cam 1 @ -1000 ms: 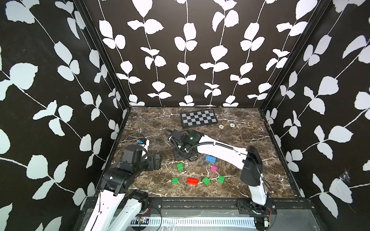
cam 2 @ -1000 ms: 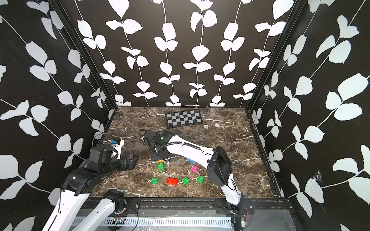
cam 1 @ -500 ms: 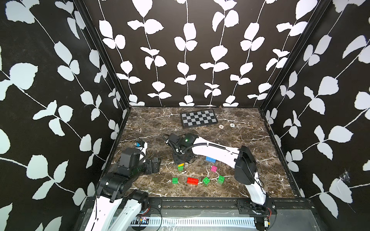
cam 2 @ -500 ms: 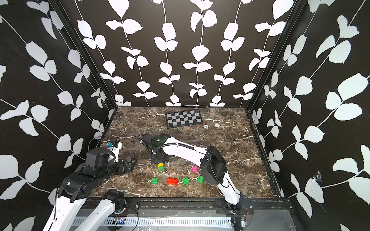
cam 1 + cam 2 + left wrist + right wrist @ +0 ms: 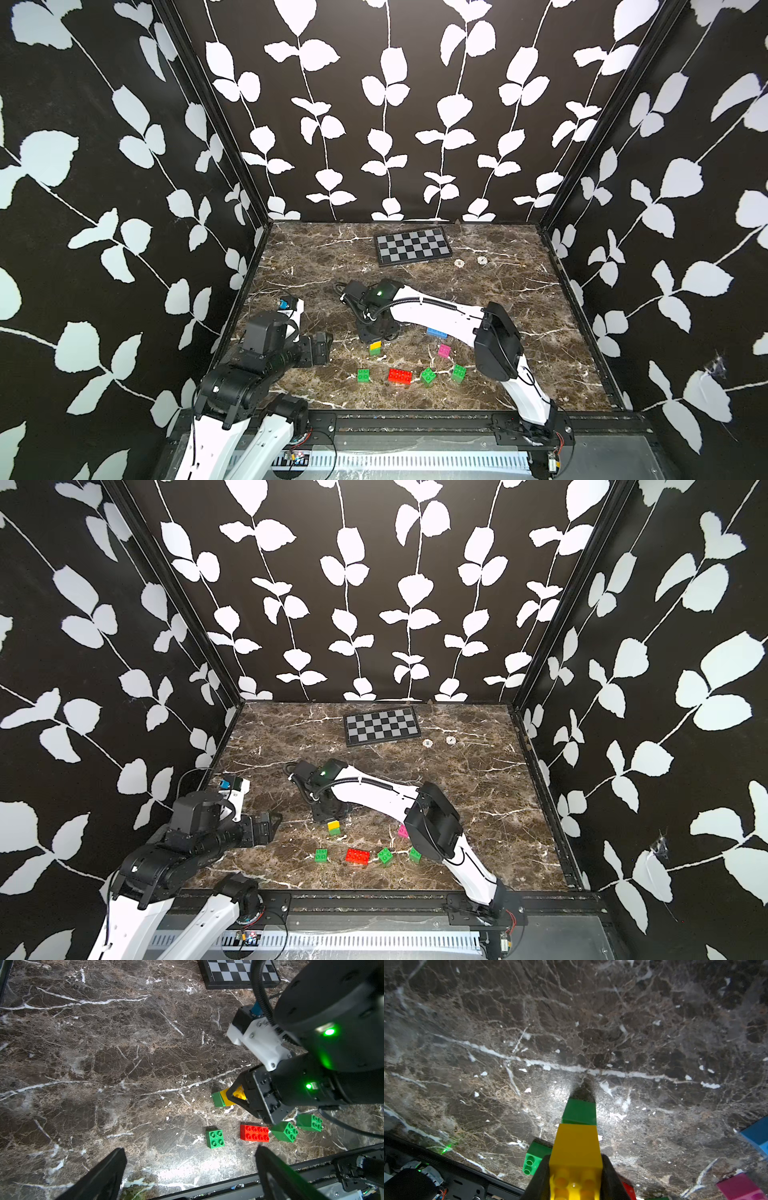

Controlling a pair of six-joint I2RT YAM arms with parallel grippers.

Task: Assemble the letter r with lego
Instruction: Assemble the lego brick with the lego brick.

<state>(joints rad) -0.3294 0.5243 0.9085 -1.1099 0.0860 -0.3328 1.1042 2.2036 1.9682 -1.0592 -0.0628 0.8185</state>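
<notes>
Lego [image 5: 428, 376] lies loose nearest us: a red brick [image 5: 400, 376] among three green bricks [image 5: 364, 375], kept handy as spare stock. At their side the left gripper [image 5: 187, 1163] hangs spread wide and empty, we judge ready to steady the build. Just behind, the right gripper [image 5: 575, 1169] pinches the yellow brick [image 5: 375, 344] seated on a fourth green brick [image 5: 375, 353], probably pressing the letter's stem together. Pink brick [image 5: 444, 350] and blue brick [image 5: 436, 332] lie beyond. Since a second ago the right elbow [image 5: 496, 345] has swung toward the left arm's side and the left gripper has eased down or back; the yellow brick has come down onto the green one.
</notes>
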